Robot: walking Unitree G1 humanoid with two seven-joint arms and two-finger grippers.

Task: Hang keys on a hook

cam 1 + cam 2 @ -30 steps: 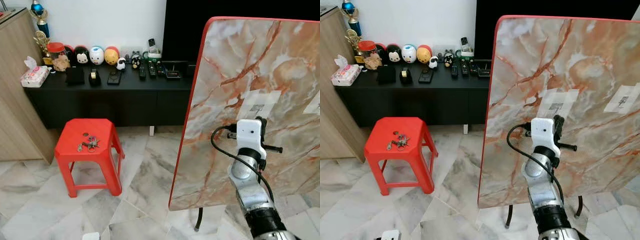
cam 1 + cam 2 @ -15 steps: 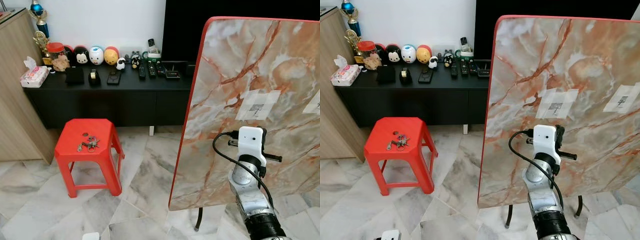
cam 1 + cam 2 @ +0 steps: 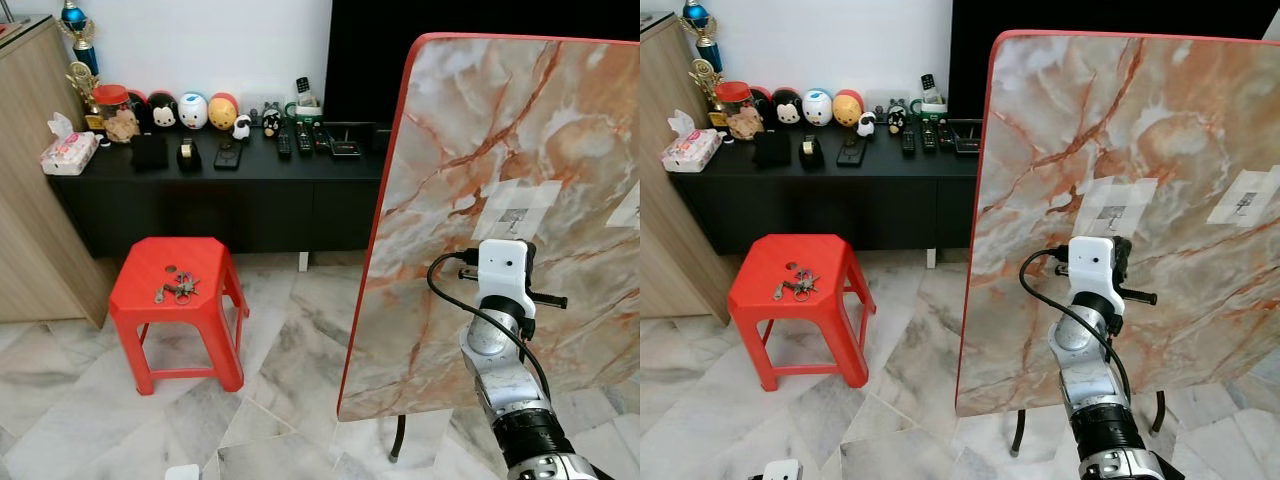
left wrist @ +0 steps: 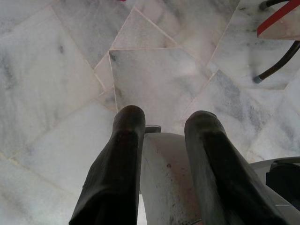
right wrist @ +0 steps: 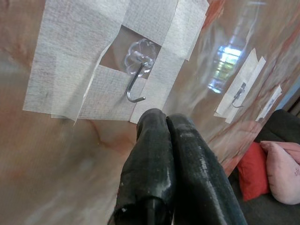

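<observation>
- While my right arm is raised in front of me, my right claw (image 5: 164, 123) points at an upright marble-patterned board (image 3: 470, 120) with a red edge, and its two black fingers are pressed together, holding nothing.
- Seen from the right wrist, the fingertips sit just below a small clear hook (image 5: 137, 70) with a metal J-shaped prong, close to it but not touching.
- That hook is fixed to the board by strips of white tape (image 5: 70, 70) around it, and from my head it appears as a pale patch (image 3: 1114, 205) just above my white wrist housing (image 3: 1092, 262).
- A second taped hook (image 5: 239, 91) sits farther along the board, toward its right edge.
- The keys (image 3: 177, 291) lie in a small bunch on the seat of a red plastic stool (image 3: 140, 320), near the middle of the seat, well apart from the board and from both claws.
- The stool stands on the pale marble floor (image 3: 290, 370) to my left, in front of a long black counter (image 3: 250, 165) against the white wall.
- Along the counter's back edge stand round toy figures (image 3: 195, 110), a jar, and remote controls; a tissue pack (image 3: 68, 152) sits at its left end.
- My left claw (image 4: 164, 117) hangs idle, pointing down at the floor tiles, its two fingers held apart with nothing between them.
- Red and pink cushions (image 5: 276, 173) show beyond the board's edge in the right wrist view.
</observation>
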